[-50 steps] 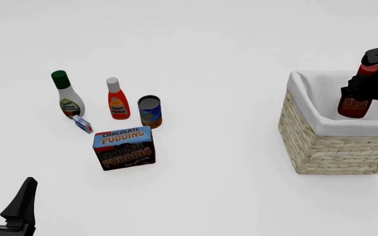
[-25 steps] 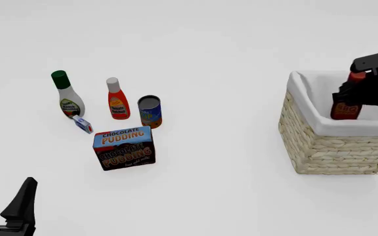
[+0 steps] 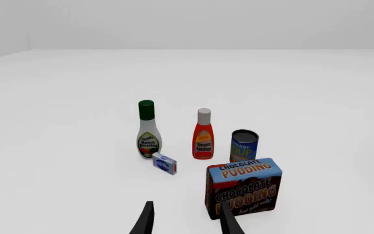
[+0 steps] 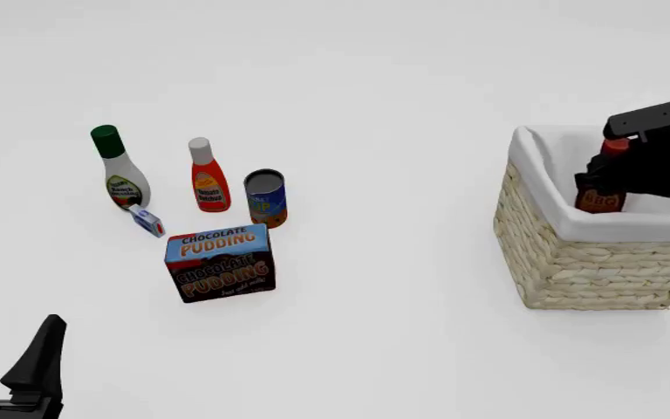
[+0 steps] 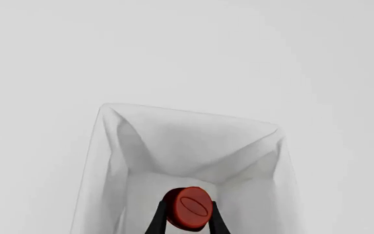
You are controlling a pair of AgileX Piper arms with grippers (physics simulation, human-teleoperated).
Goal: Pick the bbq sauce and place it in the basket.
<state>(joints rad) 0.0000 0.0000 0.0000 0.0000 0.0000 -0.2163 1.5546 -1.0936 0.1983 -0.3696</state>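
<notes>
- Straight ahead of the left gripper (image 3: 185, 222) in the left wrist view, its two dark fingertips stand apart with nothing between them, jaws spread wide. Just beyond the tips sits the chocolate pudding box (image 3: 244, 187); behind it the soup can (image 3: 244, 145), and beside that the ketchup bottle (image 3: 203, 134). Further over stand the ranch bottle (image 3: 148, 129) and, at its foot, a small blue-and-white carton (image 3: 164, 163).
- Over to the front view: the left gripper (image 4: 10, 349) waits low at the near edge, well apart from the grocery cluster. The right gripper (image 4: 610, 168) hangs over the basket (image 4: 591, 262), clamped on the bbq sauce (image 4: 600, 187) near its neck. The bottle is upright, its lower part sunk below the white cloth rim (image 4: 614, 225), inside the basket's opening.
- Down the right gripper's (image 5: 186, 218) fingers in the right wrist view: the red cap (image 5: 188, 208) of the sauce sits pinched between both tips, and directly beneath it opens the white lining (image 5: 194, 146) of the basket. Whether the bottle touches the basket floor, I cannot tell.
</notes>
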